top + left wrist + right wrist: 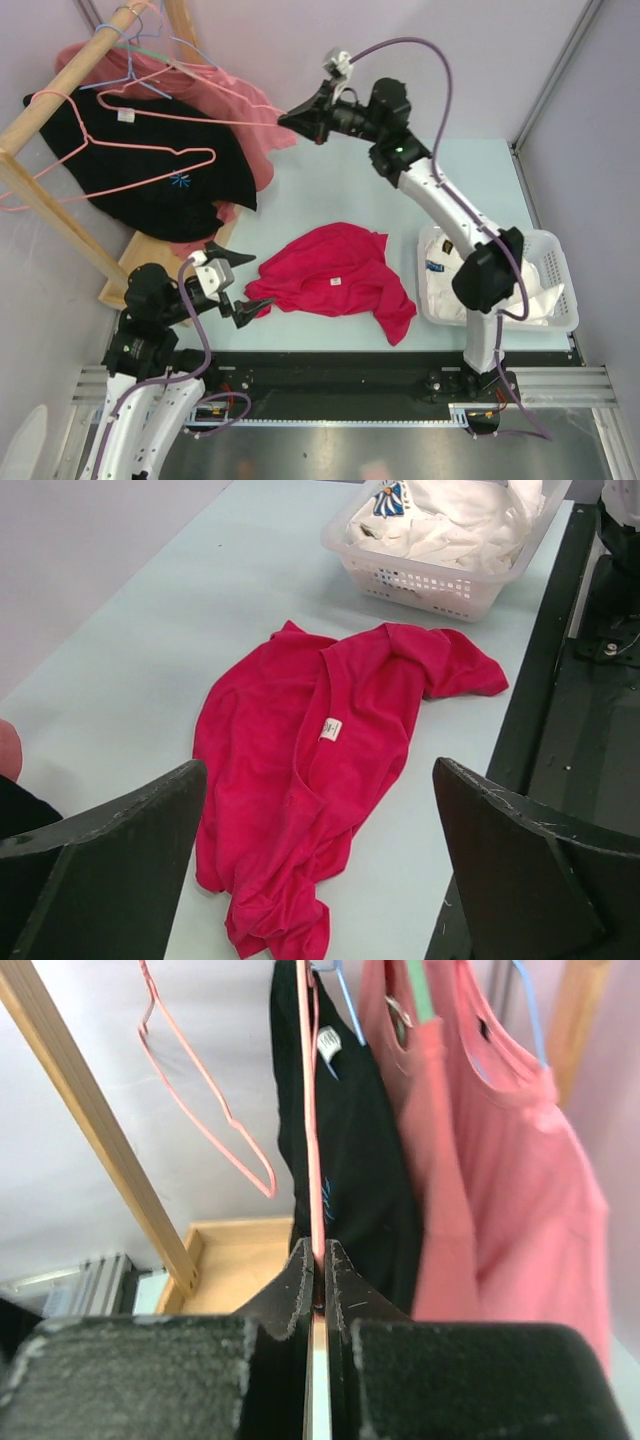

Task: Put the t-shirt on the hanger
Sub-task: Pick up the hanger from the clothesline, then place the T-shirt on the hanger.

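- The pink hanger [311, 1110] is pinched by its wire in the clenched right tool [318, 1250], up at the wooden rack [60, 120]; fetching the hanger is judged to be the step in hand.
- The red t-shirt [335, 280] is seen crumpled on the desk [330, 190], white label showing, not yet hung. The left tool [240, 283] is spread wide and empty just beside it.
- Next, the hanger must be drawn clear of the rack and carried to the shirt's collar.
- A black t-shirt [160, 170], a salmon t-shirt [255, 140] and a second pink hanger [270, 1185] hang close by and could be snagged. A white basket [545, 238] is set to the shirt's right.
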Tool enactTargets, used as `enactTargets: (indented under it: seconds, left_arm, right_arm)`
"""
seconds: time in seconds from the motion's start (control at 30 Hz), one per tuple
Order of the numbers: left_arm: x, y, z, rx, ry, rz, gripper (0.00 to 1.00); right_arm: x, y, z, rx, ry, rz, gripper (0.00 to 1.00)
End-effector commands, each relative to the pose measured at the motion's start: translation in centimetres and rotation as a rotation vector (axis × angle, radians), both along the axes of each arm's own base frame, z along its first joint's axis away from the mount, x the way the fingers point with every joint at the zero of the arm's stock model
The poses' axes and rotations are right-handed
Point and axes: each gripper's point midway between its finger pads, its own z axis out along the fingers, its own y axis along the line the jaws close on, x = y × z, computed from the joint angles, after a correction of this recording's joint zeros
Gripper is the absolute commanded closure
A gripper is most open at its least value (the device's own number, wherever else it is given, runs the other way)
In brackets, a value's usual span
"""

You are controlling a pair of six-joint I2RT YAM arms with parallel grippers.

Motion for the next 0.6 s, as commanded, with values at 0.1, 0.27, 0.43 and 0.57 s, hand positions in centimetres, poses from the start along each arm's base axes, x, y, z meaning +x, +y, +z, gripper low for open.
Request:
enactTargets:
  seconds: [0.1, 0.27, 0.43, 0.57]
  left_arm:
    - [-0.2, -1.0, 1.9, -0.034, -0.047, -0.080, 0.00]
    - [0.3, -1.6, 2.2, -0.059, -0.041, -0.113, 0.01]
    - [0.5, -2.7, 2.5, -0.111, 0.004, -0.193, 0.00]
    - [2.1, -3.0, 3.9, -0.136, -0.052, -0.178, 0.01]
  right_arm:
    - [-4.9, -8.1, 0.2, -0.139, -0.017, 0.050, 1.00]
    - [-8.0, -14.4, -4.1, -0.287, 0.061, -0.011, 1.00]
    - [-10.1, -23.8, -9.0, -0.403, 0.127, -0.225, 1.00]
    - [-12.5, -28.5, -12.3, -0.496, 0.138, -0.280, 1.00]
